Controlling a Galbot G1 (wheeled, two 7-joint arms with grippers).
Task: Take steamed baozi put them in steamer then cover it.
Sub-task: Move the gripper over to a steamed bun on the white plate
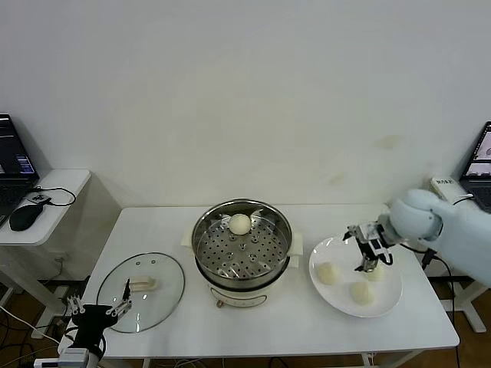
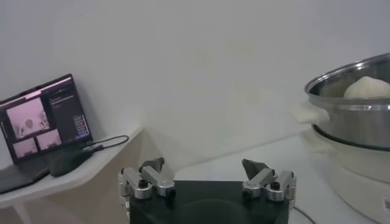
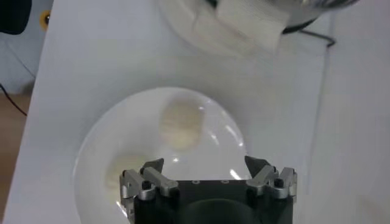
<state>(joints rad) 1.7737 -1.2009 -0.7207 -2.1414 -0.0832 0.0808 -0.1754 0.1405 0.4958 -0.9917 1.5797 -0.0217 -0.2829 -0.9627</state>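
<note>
From the head view I have the steamer point(image 1: 242, 249) at the middle of the white table point(image 1: 261, 326), with one steamed baozi point(image 1: 240, 224) sitting on its perforated tray toward the far side. The cover point(image 1: 141, 291) lies flat on the table to the robot's left of the pot, handle up. On the other side sits a white plate point(image 1: 387, 305) holding three more buns; my right tool point(image 1: 368, 253) hangs over the plate's far part, right above the bun there, its fingers spread and nothing between them. My left tool point(image 1: 97, 308) is held well above the table's near left corner, just beside the cover's edge. A side desk with a laptop point(image 1: 14, 165) and mouse point(image 1: 25, 217) stands further left. In the left wrist view the left tool point(image 2: 207, 176) is released, fingers wide apart and empty, with the steamer point(image 2: 353, 103) off to one side, a bun showing above its rim. In the right wrist view the right tool point(image 3: 207, 176) is likewise released above the plate point(image 3: 91, 164), one bun point(image 3: 181, 123) lying ahead of its fingers and another partly hidden beside one finger.
</note>
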